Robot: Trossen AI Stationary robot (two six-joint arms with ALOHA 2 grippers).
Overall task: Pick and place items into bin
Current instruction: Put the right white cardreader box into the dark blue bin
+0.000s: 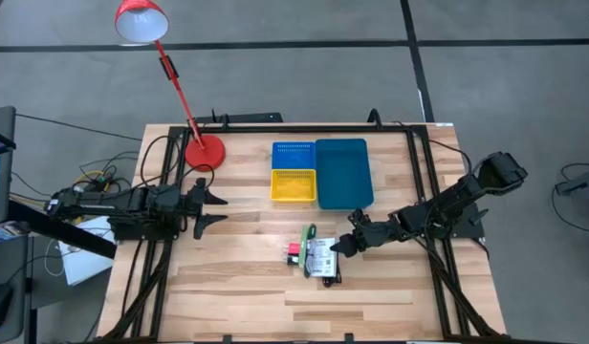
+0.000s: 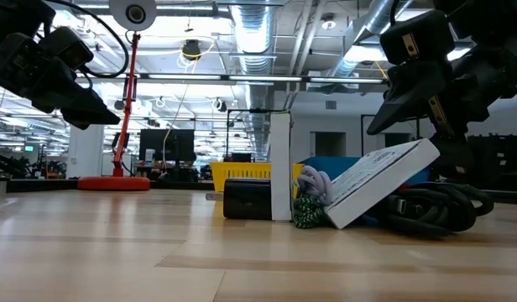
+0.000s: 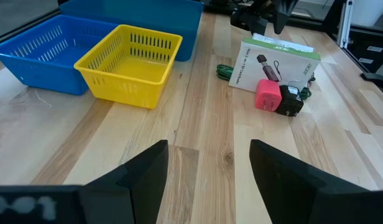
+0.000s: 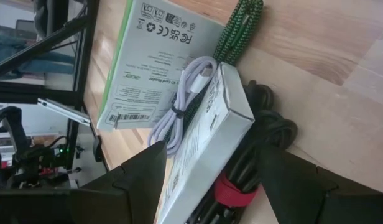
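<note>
1. Hold the right gripper [image 4: 213, 148] with its pincer apart, straddling the long edge of the tilted white packet [image 4: 232, 106]; nothing clamped yet.
2. Find that packet in the pile at about 6 o'clock from the teal bin [image 1: 344, 177] in the high view, propped aslant on the black cables [image 4: 266, 134] with their red band [image 4: 232, 186].
3. Mind the pale cable [image 4: 179, 106] looped against the packet's 9 o'clock side, and the green braided cable [image 4: 241, 28] beyond it; likely to snag if a finger comes down on them.
4. Centre the packet's thin edge between the fingers, then lower only far enough to catch the packet and not the cables under it.
5. Close squarely on both flat faces; judged slippery and prone to pivot if pinched near a corner.
6. Lift straight up before travelling, so the green-edged box [image 4: 148, 56] and the pink block [image 3: 268, 94] stay undisturbed.
7. Carry toward 12 o'clock, to the teal bin, probably the intended one; steer clear of the yellow basket [image 1: 293, 185] at its 9 o'clock.
8. Leave the left gripper [image 1: 210, 208] parked at the 9 o'clock side of the table [image 1: 228, 287], fingers apart and holding nothing.
</note>
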